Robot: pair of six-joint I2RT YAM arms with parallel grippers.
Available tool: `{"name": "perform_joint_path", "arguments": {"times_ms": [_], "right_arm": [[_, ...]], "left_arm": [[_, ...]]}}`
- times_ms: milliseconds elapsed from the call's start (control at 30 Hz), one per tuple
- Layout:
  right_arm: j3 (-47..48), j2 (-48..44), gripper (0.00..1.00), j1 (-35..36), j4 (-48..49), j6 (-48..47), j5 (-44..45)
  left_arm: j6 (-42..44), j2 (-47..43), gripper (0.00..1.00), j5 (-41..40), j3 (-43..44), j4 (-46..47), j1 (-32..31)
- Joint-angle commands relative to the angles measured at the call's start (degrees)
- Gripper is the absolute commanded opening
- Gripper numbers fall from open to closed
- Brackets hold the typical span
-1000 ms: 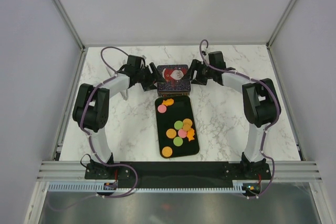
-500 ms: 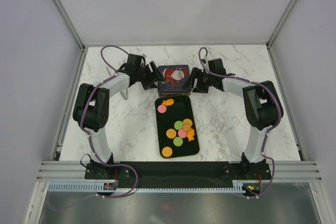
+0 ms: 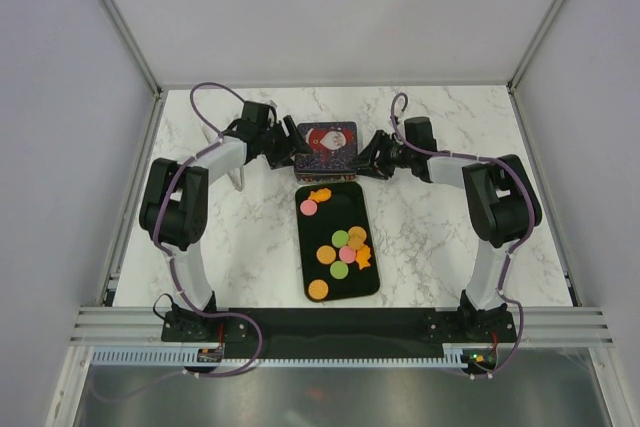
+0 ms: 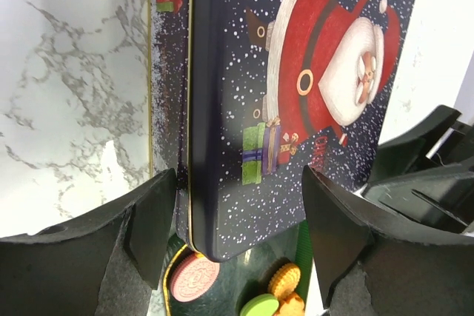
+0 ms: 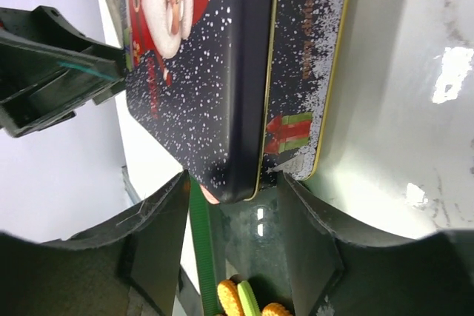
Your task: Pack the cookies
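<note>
Black tray (image 3: 345, 212): two pink, two green cookies (image 3: 340, 270).

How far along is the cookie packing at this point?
Done: nothing visibly packed; the cookies lie on the black tray. In hand: left tool and right tool, jaws apart, sit at the ends of the closed Santa tin. Left: open it, load the cookies, close it.
</note>
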Motion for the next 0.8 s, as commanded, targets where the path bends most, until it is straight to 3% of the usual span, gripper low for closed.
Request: {"name": "perform_joint_path", "arguments": {"times_ms": [0, 100, 200, 500, 667, 767], "right_arm": [[0.6, -0.6, 0.55, 0.7, 7.7, 3.2, -6.0], [0.5, -0.7, 0.48, 0.4, 9.5, 4.2, -7.2], [-1.2, -0.2, 0.46, -0.2, 17.7, 10.5, -10.4], [-5.0, 3.8, 0.46, -1.0, 38.0, 26.5, -14.8], [-3.6, 2.9, 0.53, -0.9, 29.3, 19.5, -12.8], [-1.3, 1.3, 0.57, -0.9, 18.5, 11.0, -9.4]], "left_arm": [[2.7, 0.7, 0.75, 0.0, 2.7, -0.4, -1.1], [3.8, 1.1, 0.75, -1.5, 3.3, -1.3, -1.6], [4.2, 1.2, 0.75, -2.3, 3.3, -1.7, -1.8], [5.7, 1.0, 0.75, -4.4, 4.3, -3.0, -2.6], [6.3, 0.8, 0.75, -4.8, 4.8, -3.6, -3.0], [6.4, 0.6, 0.75, -4.9, 4.7, -3.8, -2.9]]}}
